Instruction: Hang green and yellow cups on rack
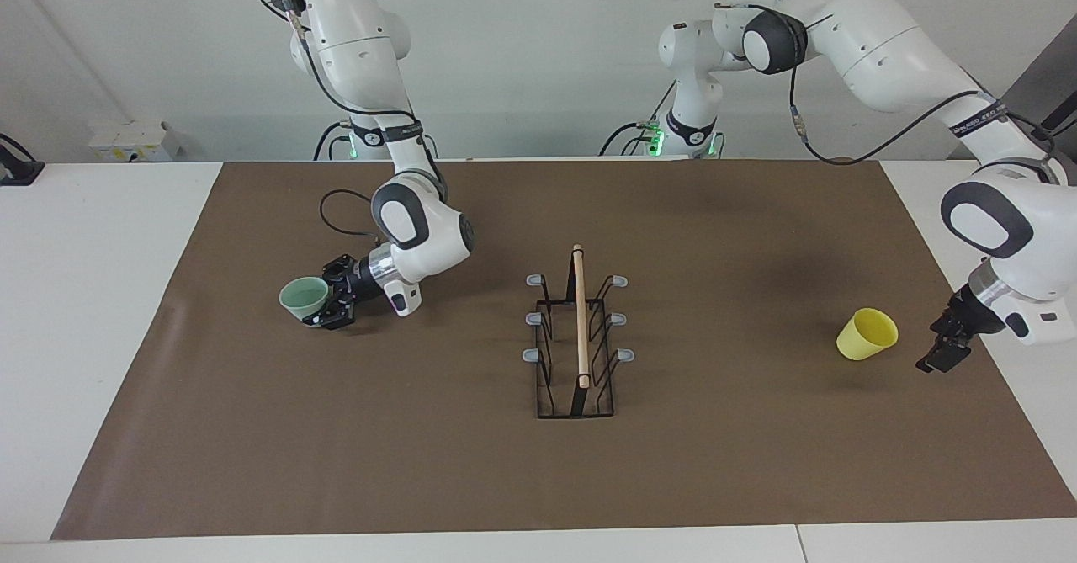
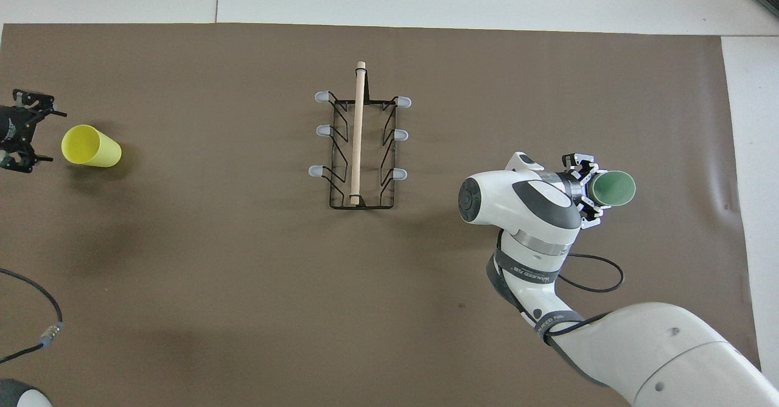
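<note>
Right claw clamped on green cup, toward its own end of the tabletop. Left claw apart, just beside yellow cup. Rack between them.

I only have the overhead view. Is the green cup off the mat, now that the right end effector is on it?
Observer: The right end effector, reaching in almost level and low, is shut on the green cup. I cannot tell whether the cup clears the mat.
Operator: How high is the left one?
Observer: The left end effector is open, down at the level of the yellow cup, which it is not touching.
Operator: And the rack?
Observer: The wooden rod sits well above the base of the rack.
</note>
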